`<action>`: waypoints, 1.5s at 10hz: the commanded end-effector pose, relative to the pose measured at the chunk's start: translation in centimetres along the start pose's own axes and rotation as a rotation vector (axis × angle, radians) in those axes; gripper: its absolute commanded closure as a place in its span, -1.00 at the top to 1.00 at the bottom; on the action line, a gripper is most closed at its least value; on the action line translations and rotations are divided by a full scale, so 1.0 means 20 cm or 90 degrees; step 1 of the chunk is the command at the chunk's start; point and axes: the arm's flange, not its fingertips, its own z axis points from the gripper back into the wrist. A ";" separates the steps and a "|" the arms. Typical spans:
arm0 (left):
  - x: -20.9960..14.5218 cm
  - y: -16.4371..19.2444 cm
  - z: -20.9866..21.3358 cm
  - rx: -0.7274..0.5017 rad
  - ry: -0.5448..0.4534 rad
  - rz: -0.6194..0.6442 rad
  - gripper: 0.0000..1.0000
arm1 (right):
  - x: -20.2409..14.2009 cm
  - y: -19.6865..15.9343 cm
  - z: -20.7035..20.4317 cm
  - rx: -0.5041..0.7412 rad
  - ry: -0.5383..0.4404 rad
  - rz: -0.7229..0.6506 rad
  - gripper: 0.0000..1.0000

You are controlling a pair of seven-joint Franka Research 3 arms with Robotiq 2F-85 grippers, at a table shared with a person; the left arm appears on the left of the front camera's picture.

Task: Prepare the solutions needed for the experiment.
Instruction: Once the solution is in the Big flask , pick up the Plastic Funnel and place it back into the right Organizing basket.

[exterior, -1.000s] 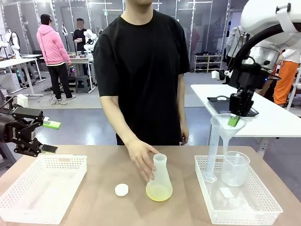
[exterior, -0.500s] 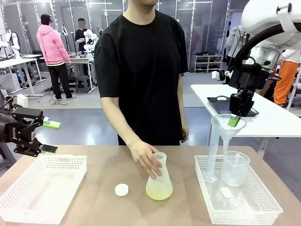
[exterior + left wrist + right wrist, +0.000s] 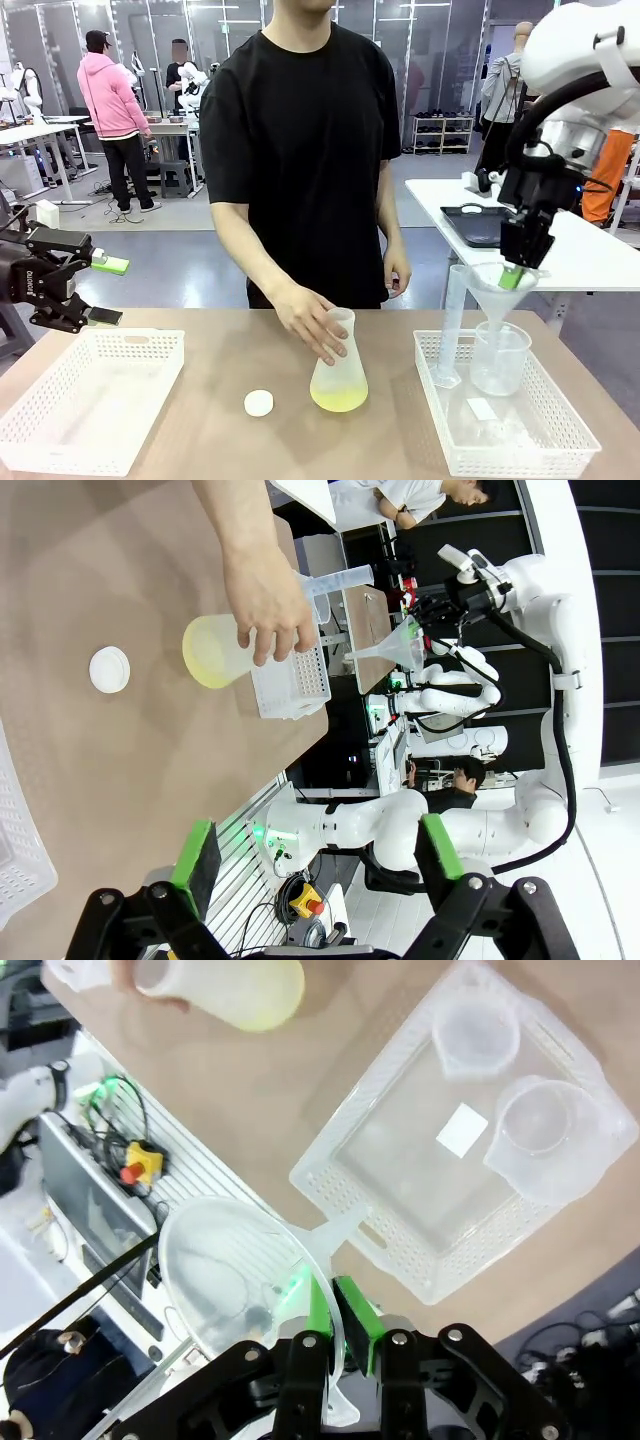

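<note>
Right fingers (image 3: 513, 277) are pinching the funnel (image 3: 495, 292) rim, holding it over the beaker (image 3: 500, 360) in the right basket (image 3: 560, 440). Left fingers (image 3: 107, 290) are hanging wide, far left. A hand (image 3: 315, 325) is gripping the flask (image 3: 340, 375) mid-surface, with the solution (image 3: 338, 399) sitting inside, apparently unpoured.

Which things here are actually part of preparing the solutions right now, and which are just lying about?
In use: the solution in the flask, steadied by the person's hand; the funnel, held in the right gripper; probably the beaker.
Lying about: the white cap; the left basket; the graduated cylinder, idle for now.
</note>
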 end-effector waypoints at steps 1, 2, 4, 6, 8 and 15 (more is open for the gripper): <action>0.00 -0.01 -0.01 -0.017 -0.006 -0.009 1.00 | -0.12 -0.03 -0.09 0.031 -0.001 -0.067 -0.88; 0.00 -0.01 -0.01 -0.017 -0.006 -0.009 1.00 | -0.14 -0.05 -0.15 0.036 0.005 -0.074 -0.88; 0.00 -0.01 -0.01 -0.017 -0.006 -0.009 1.00 | -0.17 -0.15 -0.31 0.049 -0.009 -0.130 -0.88; 0.00 -0.01 -0.01 -0.017 -0.006 -0.009 1.00 | -0.16 -0.19 -0.41 0.061 -0.023 -0.155 -0.88; 0.00 -0.01 -0.01 -0.017 -0.006 -0.009 1.00 | -0.14 -0.22 -0.49 0.019 -0.051 -0.191 -0.88; 0.00 -0.01 -0.01 -0.017 -0.006 -0.009 1.00 | -0.09 -0.27 -0.59 0.019 -0.050 -0.238 -0.48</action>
